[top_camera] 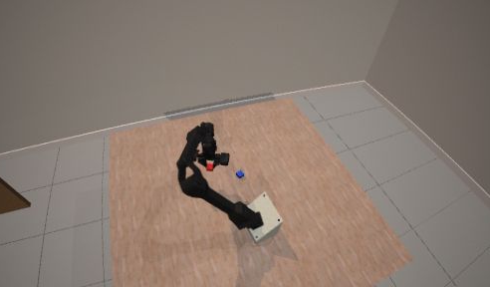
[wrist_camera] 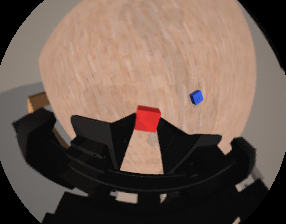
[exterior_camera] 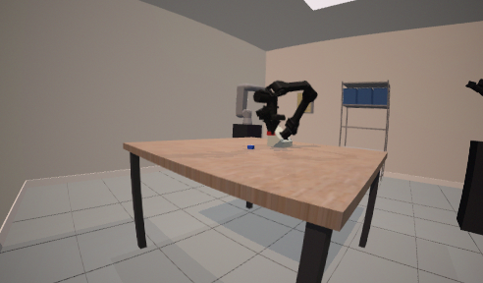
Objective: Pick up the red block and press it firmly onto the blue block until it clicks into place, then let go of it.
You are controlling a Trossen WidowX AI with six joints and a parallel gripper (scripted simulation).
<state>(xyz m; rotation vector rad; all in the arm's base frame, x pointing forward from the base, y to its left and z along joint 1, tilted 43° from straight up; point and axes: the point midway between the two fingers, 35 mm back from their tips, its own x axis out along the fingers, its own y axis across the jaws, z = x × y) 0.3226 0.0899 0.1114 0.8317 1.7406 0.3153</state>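
The red block (top_camera: 209, 166) (exterior_camera: 269, 133) (wrist_camera: 147, 119) is clear of the worktop (top_camera: 154, 209) (exterior_camera: 201, 162) (wrist_camera: 144, 60), grasped by the tool (top_camera: 209, 164) (exterior_camera: 270, 132) (wrist_camera: 146, 117). The blue block (top_camera: 240, 174) (exterior_camera: 250, 146) (wrist_camera: 196, 97) sits apart; carry level, match its turn, align directly above, then press straight down.

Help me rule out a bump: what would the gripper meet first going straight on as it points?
Probably the wooden tabletop, red block first; the blue block sits aside. Exact height is unclear.
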